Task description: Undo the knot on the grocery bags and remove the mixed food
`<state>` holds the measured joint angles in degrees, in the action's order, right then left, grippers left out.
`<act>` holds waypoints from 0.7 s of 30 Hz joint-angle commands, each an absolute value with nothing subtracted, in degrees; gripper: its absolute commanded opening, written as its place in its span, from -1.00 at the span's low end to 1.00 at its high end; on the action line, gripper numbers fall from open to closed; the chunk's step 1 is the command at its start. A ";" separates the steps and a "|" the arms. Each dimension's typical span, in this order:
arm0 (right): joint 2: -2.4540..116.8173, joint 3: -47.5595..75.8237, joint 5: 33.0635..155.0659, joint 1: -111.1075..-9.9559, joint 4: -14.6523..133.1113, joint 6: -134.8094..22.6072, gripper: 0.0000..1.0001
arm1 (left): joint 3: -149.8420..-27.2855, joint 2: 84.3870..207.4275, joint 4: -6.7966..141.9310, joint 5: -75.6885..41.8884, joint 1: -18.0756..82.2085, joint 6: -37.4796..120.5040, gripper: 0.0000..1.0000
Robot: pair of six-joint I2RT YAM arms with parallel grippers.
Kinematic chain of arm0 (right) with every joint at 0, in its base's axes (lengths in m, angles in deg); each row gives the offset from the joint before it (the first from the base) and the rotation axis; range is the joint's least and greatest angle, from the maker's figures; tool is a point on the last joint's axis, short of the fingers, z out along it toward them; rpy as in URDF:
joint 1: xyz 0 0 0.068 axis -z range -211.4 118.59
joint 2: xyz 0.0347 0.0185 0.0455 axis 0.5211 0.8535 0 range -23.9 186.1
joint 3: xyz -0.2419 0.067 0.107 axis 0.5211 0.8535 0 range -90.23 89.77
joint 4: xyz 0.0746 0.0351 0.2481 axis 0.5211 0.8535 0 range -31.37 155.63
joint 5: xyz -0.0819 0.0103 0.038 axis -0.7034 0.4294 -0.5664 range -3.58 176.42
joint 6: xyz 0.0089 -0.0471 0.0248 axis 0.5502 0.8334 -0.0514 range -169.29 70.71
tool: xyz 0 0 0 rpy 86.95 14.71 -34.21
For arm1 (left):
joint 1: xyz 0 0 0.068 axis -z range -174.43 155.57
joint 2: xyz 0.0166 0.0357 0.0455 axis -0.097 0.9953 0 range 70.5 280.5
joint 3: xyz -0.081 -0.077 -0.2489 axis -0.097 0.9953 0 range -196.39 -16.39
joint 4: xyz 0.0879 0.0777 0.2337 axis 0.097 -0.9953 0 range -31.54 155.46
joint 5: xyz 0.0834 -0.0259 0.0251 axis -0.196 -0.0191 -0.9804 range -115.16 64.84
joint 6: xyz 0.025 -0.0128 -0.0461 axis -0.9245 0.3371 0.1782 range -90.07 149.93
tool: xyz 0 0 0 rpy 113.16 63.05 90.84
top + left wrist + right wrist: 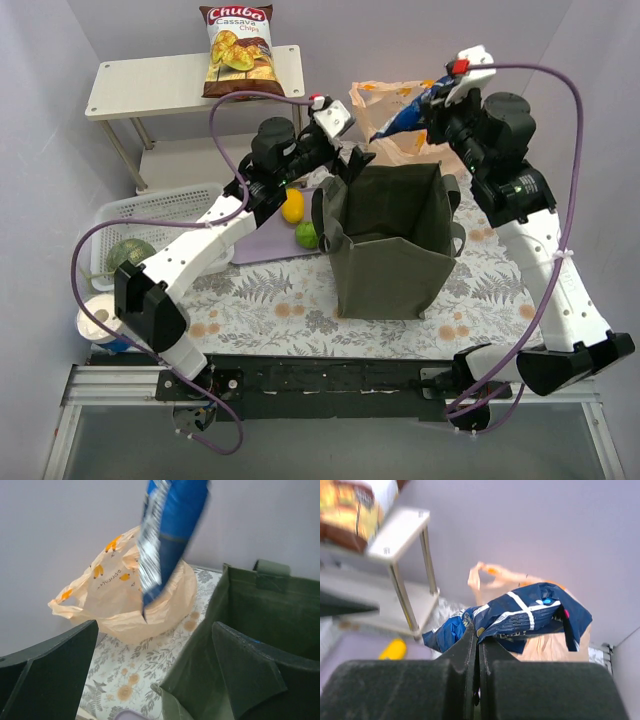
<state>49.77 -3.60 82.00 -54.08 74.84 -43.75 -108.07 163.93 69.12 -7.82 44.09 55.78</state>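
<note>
Pressed flat together at the right gripper (479, 636), clamped on one fold of the dark-blue snack bag (520, 614), hung clear above the peach-orange grocery bag (547, 647) just beyond the jaws. Seemingly the taking-out step; knot not to be made out, bag mouth apparently loose. Next: pass the snack bag to the left gripper, have it close on the free end, only then let go. Spread wide and holding nothing at the left gripper (154, 630), aimed at the same sack, one finger close by the olive tote (260, 610). Farther from both jaws: yellow fruit (292, 205) and green fruit (307, 235) on a purple mat (262, 245), chips bag (237, 50) on a white shelf (120, 92), melon (130, 255) in a basket (165, 205). Likely in the way: tote rim.
</note>
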 commanded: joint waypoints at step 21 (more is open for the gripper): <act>49.49 -7.98 92.55 -52.32 69.98 -62.73 -0.97 | -106.03 163.93 92.19 -11.89 51.18 34.76 0.86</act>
